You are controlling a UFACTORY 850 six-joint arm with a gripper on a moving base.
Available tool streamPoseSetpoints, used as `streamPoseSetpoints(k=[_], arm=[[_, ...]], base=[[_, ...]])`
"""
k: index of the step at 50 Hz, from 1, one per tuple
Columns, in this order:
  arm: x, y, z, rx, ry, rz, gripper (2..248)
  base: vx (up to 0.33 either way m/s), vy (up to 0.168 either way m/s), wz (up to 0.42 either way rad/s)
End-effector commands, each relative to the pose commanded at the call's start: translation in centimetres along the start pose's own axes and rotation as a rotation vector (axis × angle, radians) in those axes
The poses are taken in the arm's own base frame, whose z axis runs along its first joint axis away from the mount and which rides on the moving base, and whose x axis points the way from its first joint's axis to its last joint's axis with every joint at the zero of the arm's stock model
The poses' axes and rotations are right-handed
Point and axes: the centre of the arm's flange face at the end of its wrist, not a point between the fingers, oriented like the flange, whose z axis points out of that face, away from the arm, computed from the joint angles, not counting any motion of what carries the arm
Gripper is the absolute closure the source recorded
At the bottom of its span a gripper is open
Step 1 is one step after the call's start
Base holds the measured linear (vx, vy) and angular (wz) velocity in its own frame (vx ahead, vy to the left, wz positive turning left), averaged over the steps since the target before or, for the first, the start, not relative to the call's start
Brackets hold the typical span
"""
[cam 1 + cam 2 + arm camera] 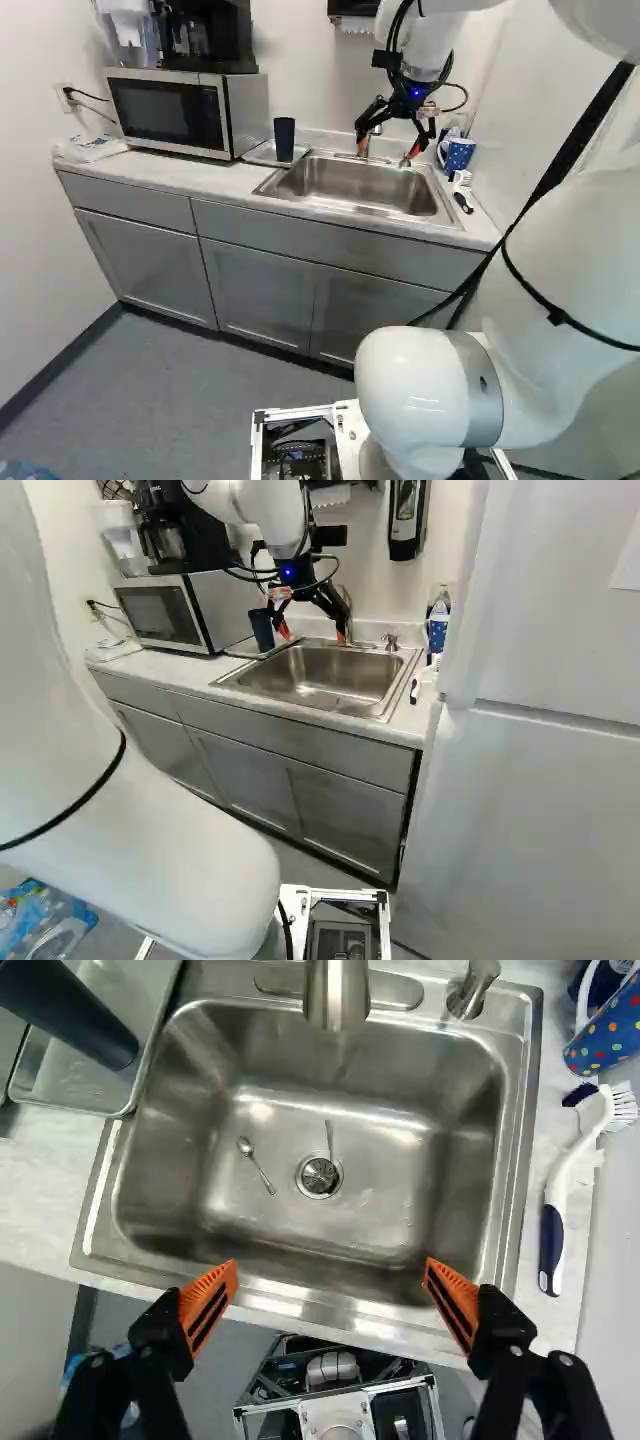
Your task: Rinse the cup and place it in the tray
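Cup [284, 138] upright in tray [75, 1085], jaws spread wide

Microwave [165, 110] and tray sit on the surface [180, 172] left of the sink [410, 1200], tray edge near its rim. The basin gives open room ahead of the jaws; a dish brush [562, 1185] lies beyond its right rim. The arm [570, 250] reaches forward, gripper [388, 149] angled down above the sink.

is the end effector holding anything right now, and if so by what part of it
Nothing is held: the end effector is open over the front edge of the sink, with no object between its orange pads.
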Motion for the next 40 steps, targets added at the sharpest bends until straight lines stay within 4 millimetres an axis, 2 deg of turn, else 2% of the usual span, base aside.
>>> streamPoseSetpoints(k=[40], arm=[[0.0,0.0,0.0,0.0,0.0,0.0,3]], base=[[0.0,0.0,0.0]])
